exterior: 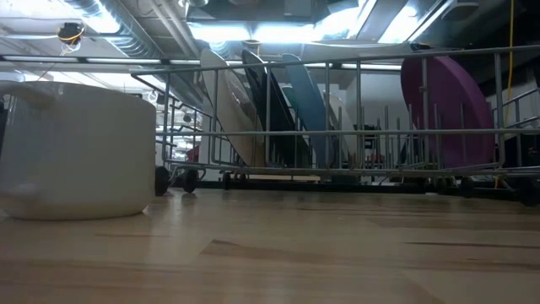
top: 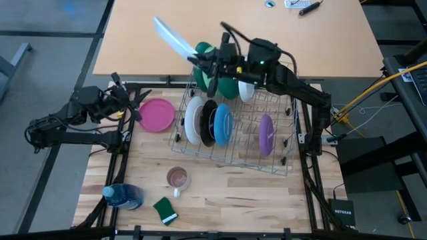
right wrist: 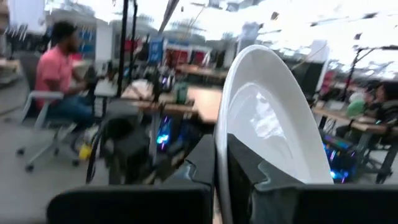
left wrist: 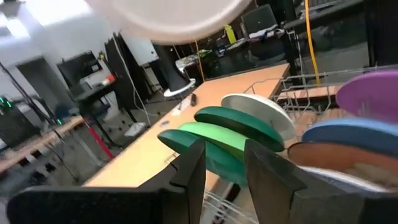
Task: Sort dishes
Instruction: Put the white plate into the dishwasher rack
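Observation:
A wire dish rack (top: 235, 155) stands mid-table. White (top: 193, 120), black (top: 208, 124), blue (top: 223, 125) and purple (top: 266, 135) plates stand on edge in it. Green plates (top: 227, 87) and another white one (top: 246, 91) stand at its far end. My right gripper (top: 211, 64) is above the rack's far left corner, shut on a white plate (top: 175, 39). A pink plate (top: 157, 115) lies flat on the table left of the rack. My left gripper (top: 137, 109) hovers beside it, open, with nothing between its fingers (left wrist: 193, 168). My right gripper pinches the white plate by its rim (right wrist: 225, 127), one finger (right wrist: 205, 165) on each face. The fingers reach about level from the table's right side. The plate is lifted clear above the rack, turned on edge, and sticks out beyond the fingers toward the far left.
Near the front edge are a small mug (top: 178, 178), a green sponge (top: 165, 209) and a blue bottle (top: 123, 197). Beyond the rack lies a tan tabletop (top: 300, 47). Free wire slots (top: 243, 127) remain between the blue and purple plates. A person sits in the room behind.

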### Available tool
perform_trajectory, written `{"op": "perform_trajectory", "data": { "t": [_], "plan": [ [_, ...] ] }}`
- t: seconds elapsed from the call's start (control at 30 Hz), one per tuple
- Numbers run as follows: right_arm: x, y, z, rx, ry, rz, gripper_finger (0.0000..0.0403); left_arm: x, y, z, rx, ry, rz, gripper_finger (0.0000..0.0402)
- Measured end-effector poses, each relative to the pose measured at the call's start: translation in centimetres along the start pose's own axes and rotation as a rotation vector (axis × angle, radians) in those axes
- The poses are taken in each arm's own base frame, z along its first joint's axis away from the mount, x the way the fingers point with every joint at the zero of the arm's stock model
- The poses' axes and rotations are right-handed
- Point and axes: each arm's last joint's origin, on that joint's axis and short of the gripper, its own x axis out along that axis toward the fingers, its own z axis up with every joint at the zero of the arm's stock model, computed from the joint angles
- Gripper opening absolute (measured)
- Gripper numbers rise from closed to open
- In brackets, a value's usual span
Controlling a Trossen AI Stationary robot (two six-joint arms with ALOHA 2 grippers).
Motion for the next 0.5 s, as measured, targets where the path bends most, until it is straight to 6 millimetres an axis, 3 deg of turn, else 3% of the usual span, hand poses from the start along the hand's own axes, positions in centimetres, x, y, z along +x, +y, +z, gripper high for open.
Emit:
{"op": "perform_trajectory", "data": {
  "t": [0.27,0.5],
  "plan": [
    [-0.1,-0.2,0.4,0.034,-0.037,-0.040,0.0019,0.8,-0.6,-0.4,-0.105,0.064,-0.021,0.0100],
    [-0.4,-0.2,0.9,0.090,-0.061,-0.011,0.0019,2.5,-2.1,-1.6,-0.075,0.157,-0.051,0.0100]
  ]
}}
